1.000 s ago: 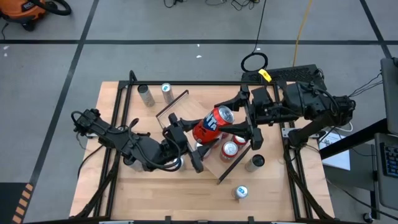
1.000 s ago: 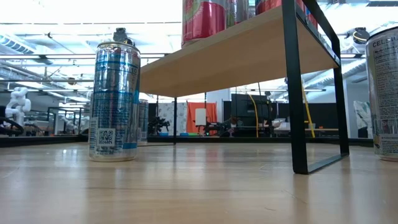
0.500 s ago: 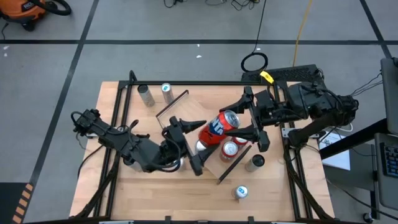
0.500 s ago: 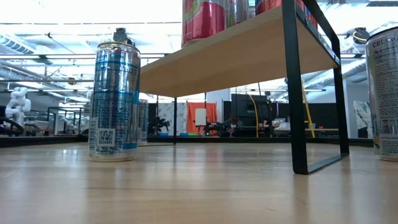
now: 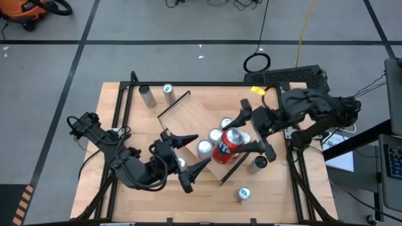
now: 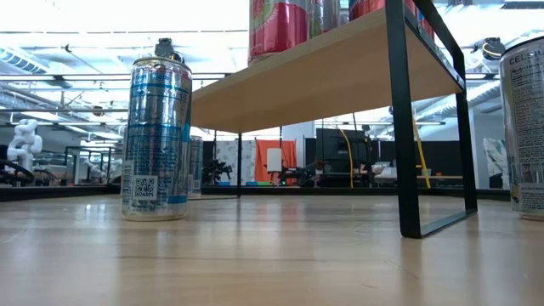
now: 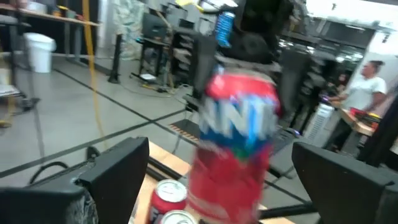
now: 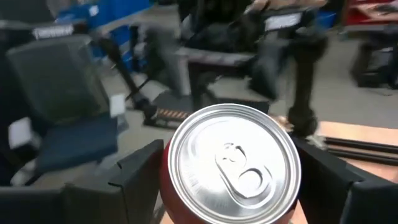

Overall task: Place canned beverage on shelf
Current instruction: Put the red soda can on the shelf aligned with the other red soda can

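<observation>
Right gripper (image 5: 251, 135) fingers (image 8: 140, 171) are clamped either side of the big red can (image 5: 228, 144), its silver top (image 8: 233, 163) facing the wrist camera; the can is tilted, held over the near right part of the shelf (image 5: 188, 116), and whether its base touches the board I can't tell. Left gripper (image 5: 186, 161) has its fingers (image 7: 115, 174) spread wide with nothing between them; it sits at the shelf's near edge, close to the red can but apart from it. In the left wrist view the red can (image 7: 235, 149) shows blurred between the two open fingers, farther off, with the right arm's dark fingers around it. On the shelf beside the held can are several upright cans: a silver-topped one (image 5: 205, 148), another (image 5: 216, 134) and one more (image 5: 226, 122) just behind it; two can tops (image 7: 169, 190) also show low in the left wrist view. Off the shelf on the tabletop (image 5: 113, 113): two slim cans at the far left corner (image 5: 147, 95) (image 5: 168, 91), a dark-topped can (image 5: 258, 162) just right of the shelf's rail, and a blue-and-white-topped can (image 5: 242, 194) near the front edge. Low view shows a blue-silver slim can (image 6: 156, 132) standing on the table and red can bottoms (image 6: 278, 27) on the shelf board (image 6: 314, 76) above. A person (image 7: 367, 87) stands in the background of the left wrist view.
</observation>
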{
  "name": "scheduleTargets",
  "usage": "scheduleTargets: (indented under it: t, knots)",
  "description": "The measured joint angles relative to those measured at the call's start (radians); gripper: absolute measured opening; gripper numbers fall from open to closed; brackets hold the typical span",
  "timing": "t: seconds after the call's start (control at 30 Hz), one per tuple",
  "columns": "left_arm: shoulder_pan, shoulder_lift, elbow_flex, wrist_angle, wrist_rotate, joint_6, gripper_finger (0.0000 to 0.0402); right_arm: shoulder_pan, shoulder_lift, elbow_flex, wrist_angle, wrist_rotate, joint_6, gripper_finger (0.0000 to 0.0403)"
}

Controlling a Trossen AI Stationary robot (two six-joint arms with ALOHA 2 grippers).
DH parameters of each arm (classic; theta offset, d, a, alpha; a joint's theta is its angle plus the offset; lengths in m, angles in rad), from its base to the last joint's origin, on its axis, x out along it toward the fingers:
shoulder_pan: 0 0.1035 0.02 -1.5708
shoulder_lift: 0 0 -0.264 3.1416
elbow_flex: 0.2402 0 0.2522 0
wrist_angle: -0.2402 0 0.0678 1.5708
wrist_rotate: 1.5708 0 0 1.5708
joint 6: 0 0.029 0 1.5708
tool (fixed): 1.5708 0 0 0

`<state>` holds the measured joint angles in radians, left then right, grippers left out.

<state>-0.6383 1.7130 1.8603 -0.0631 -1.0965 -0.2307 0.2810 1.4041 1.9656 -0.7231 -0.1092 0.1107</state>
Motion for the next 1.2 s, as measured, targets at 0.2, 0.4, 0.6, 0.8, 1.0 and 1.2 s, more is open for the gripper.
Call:
scheduleTargets:
  t: [0.2, 0.4, 0.6, 0.8, 1.0, 1.2]
  knots:
    - [-0.032, 0.000, 0.000, 0.003, -0.062, -0.013, 0.0398, 0.004, 0.033, 0.000, -0.011, -0.146, -0.065, 0.0276]
    - [-0.075, 0.000, 0.000, 0.011, -0.132, -0.028, 0.0398, 0.003, 0.065, 0.000, -0.113, -0.208, -0.189, 0.0276]
    - [-0.113, 0.001, 0.000, 0.014, -0.231, -0.053, 0.0398, 0.003, 0.106, 0.000, -0.185, -0.242, -0.340, 0.0276]
    - [-0.129, 0.001, 0.000, 0.032, -0.252, -0.053, 0.0398, 0.020, 0.164, 0.000, -0.188, -0.259, -0.446, 0.0276]
    - [-0.141, 0.001, 0.000, 0.032, -0.252, -0.052, 0.0398, 0.023, 0.209, 0.000, -0.239, -0.257, -0.471, 0.0276]
    - [-0.161, 0.001, 0.000, 0.031, -0.252, -0.052, 0.0398, 0.020, 0.240, 0.000, -0.302, -0.229, -0.472, 0.0277]
